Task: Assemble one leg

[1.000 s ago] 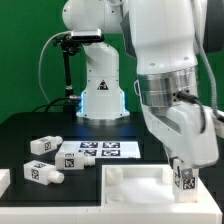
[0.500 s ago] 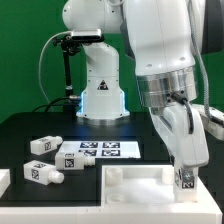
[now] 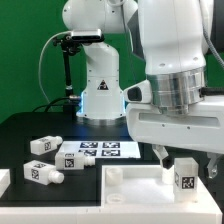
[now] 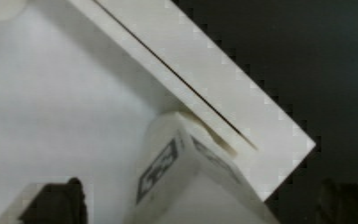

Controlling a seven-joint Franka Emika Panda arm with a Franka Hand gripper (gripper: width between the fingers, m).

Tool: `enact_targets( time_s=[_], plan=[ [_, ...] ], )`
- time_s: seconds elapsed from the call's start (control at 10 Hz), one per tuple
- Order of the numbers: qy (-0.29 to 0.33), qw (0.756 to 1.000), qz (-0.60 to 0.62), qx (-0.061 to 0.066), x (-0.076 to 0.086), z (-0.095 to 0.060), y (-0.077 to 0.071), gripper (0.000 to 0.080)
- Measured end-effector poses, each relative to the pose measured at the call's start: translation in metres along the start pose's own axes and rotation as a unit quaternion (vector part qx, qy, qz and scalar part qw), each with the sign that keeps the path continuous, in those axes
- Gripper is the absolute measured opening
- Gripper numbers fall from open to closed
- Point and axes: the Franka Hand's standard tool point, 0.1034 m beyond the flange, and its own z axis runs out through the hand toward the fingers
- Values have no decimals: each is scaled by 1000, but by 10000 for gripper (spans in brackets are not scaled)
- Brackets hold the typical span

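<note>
One leg (image 3: 183,176), a chunky white post with a tag on its face, stands upright on the near right corner of the large white rimmed panel (image 3: 135,192). My gripper (image 3: 186,160) is just above it, open, with a finger on each side and a gap to the leg. In the wrist view the leg (image 4: 194,175) sits between the two dark fingertips (image 4: 51,203) without touching them, on the panel (image 4: 69,90) beside its raised rim. My gripper (image 4: 197,208) holds nothing.
Three more legs (image 3: 42,145) (image 3: 40,172) lie on the black table at the exterior view's left. The marker board (image 3: 95,150) lies behind the panel. A white part (image 3: 3,181) shows at the left edge. The arm's base (image 3: 100,95) stands at the back.
My wrist has turned about the leg and the fingers have spread apart, letting go of the leg. The leg stays upright on the panel's corner.
</note>
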Motion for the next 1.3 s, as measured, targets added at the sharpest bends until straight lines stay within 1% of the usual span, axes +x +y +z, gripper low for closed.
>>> enact_targets(
  time_s=[0.1,0.2,0.3,0.4,0.5,0.6,0.7,0.8,0.9,1.1,1.3],
  plan=[
    [4,996,-88,-9,1,1,1,649],
    [15,971,-238,-31,3,4,1,649],
    [14,952,-304,-35,-1,9,-1,649],
    [12,959,-280,-30,-1,9,-2,649],
    [12,961,-275,-30,-2,10,-1,545],
    [12,964,-263,-29,-2,10,-1,406],
    [13,976,-215,-30,0,10,1,285],
    [16,984,-175,-30,2,9,2,285],
    [19,991,-127,-33,5,9,5,287],
    [24,998,-42,-43,13,6,15,287],
    [26,998,-29,-45,17,5,21,287]
  ],
)
